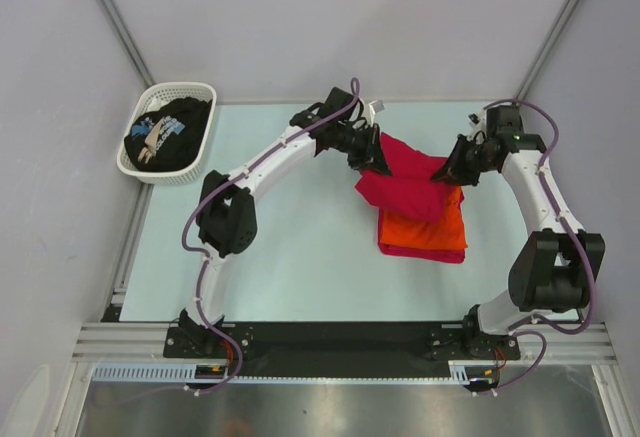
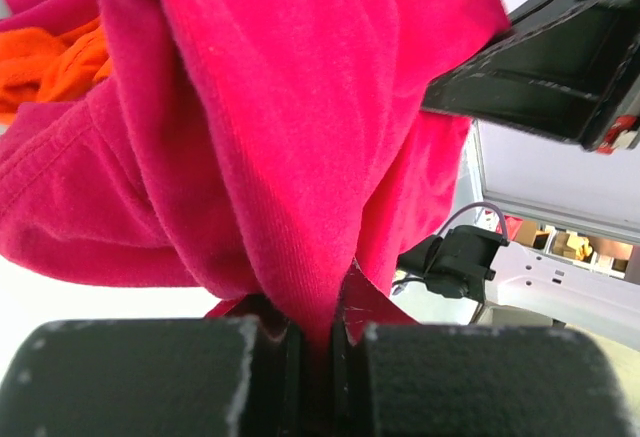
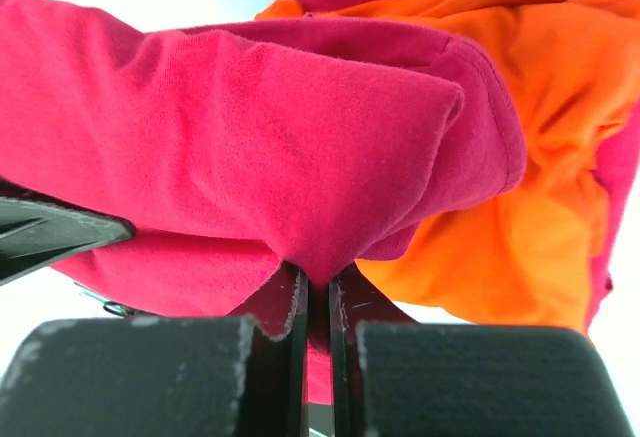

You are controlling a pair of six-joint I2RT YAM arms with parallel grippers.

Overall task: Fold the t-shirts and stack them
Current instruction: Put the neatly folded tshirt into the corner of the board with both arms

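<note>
A crimson-red t-shirt (image 1: 405,179) hangs bunched between both arms, partly draped over a folded orange t-shirt (image 1: 425,231) on the table. My left gripper (image 1: 378,162) is shut on the red shirt's left edge; the cloth (image 2: 300,157) runs pinched into its jaws. On the right edge, my right gripper (image 1: 446,170) is shut on the same shirt (image 3: 260,147), with the orange cloth (image 3: 530,157) behind it. A black t-shirt with pale print (image 1: 170,133) lies in the basket at far left.
The white lattice basket (image 1: 196,164) stands at the table's back left corner. Grey walls and metal frame rails enclose the pale table (image 1: 290,267). The right arm's body (image 2: 540,57) shows close by in the left wrist view.
</note>
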